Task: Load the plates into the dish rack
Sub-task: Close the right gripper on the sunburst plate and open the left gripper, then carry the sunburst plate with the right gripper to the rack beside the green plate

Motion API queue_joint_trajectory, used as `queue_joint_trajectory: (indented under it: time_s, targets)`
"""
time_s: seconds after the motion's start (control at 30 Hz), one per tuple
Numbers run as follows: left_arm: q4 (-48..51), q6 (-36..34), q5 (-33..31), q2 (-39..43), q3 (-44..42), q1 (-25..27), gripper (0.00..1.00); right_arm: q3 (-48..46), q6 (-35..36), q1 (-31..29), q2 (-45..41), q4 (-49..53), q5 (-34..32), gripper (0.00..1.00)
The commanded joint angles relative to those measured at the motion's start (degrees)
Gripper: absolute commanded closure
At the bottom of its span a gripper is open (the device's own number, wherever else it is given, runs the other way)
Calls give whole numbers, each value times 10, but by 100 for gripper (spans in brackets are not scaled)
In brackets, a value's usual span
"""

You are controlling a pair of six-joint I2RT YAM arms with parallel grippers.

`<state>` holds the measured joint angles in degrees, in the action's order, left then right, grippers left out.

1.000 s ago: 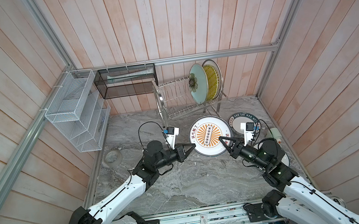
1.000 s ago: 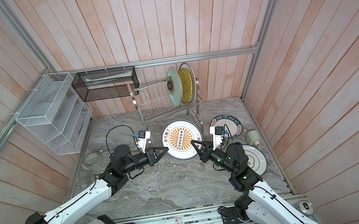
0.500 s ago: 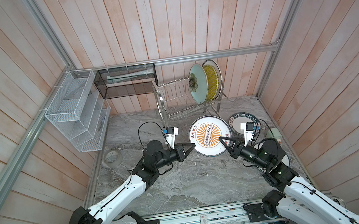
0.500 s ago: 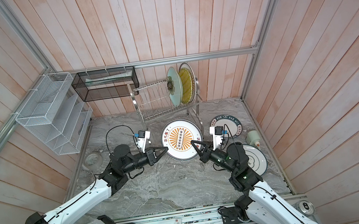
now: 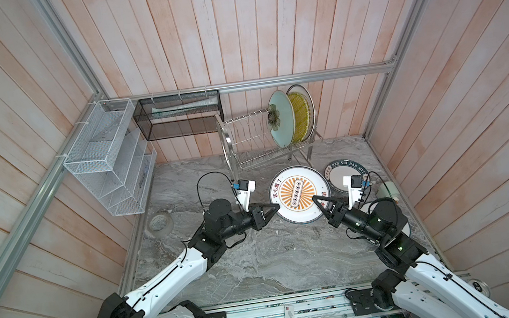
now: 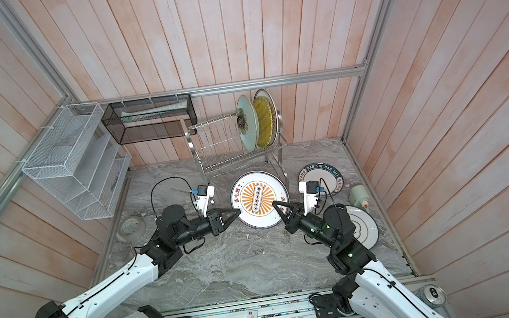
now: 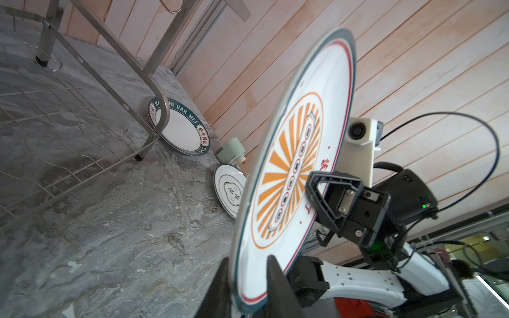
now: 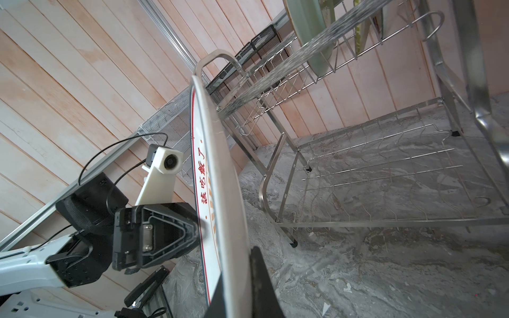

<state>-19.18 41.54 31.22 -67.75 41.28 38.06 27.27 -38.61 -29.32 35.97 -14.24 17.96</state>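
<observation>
On the grey marble table (image 5: 260,266), in front of the dish rack (image 5: 257,139), a white sunburst plate (image 5: 297,191) is carried between the two arms. In both top views its orange face is turned up toward the camera. The wrist views show it clear of the table surface.

Right gripper (image 5: 315,198): clamped on the plate's rim on the robot's right side. The right wrist view shows its fingers (image 8: 259,275) tight on either face of the sunburst plate (image 8: 217,179).

Left gripper (image 5: 276,208): positioned at the opposite rim. In the left wrist view its fingers (image 7: 272,278) stand either side of the plate's edge (image 7: 289,170). Whether they press on it cannot be determined.

Rack contents, upper tier, right end: a pale green plate (image 5: 281,119) with a dark flower stands upright, and a yellow plate (image 5: 301,115) stands just behind it. A further rim (image 5: 308,99) shows behind the yellow one, its pattern hidden. The remaining slots to the left are unoccupied.

On the table, right of the rack: a lettered plate (image 6: 320,177) lies flat. A cloud-outline plate (image 6: 363,225) lies nearer the robot, partly covered by the right arm. A small pale green container (image 6: 359,194) sits between them.

Other items: a tape roll (image 5: 160,224) at the table's left edge, a white mesh organizer (image 5: 106,159) and a black mesh basket (image 5: 179,116) on the walls.
</observation>
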Motion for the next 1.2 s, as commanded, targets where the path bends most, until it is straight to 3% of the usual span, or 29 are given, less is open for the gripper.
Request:
queue_joint_trajectory:
  time_s: [0.0,0.2,0.37,0.67,1.0,1.17]
  targets:
    - [-5,-11,3,-4,24,3,66,4,9,-1,-17,4,-24,100]
    - [9,-13,-13,-3,27,2,41,3,12,-1,-36,15,-43,100]
    - [19,-11,-43,5,26,3,32,2,13,0,-48,25,-61,100]
    - [29,-44,-96,68,-10,3,29,20,28,0,-59,34,-61,100]
    - [234,-137,-202,150,23,2,27,109,112,0,-50,92,-97,100]
    - [251,-142,-242,187,12,3,27,159,156,1,-15,77,-83,100]
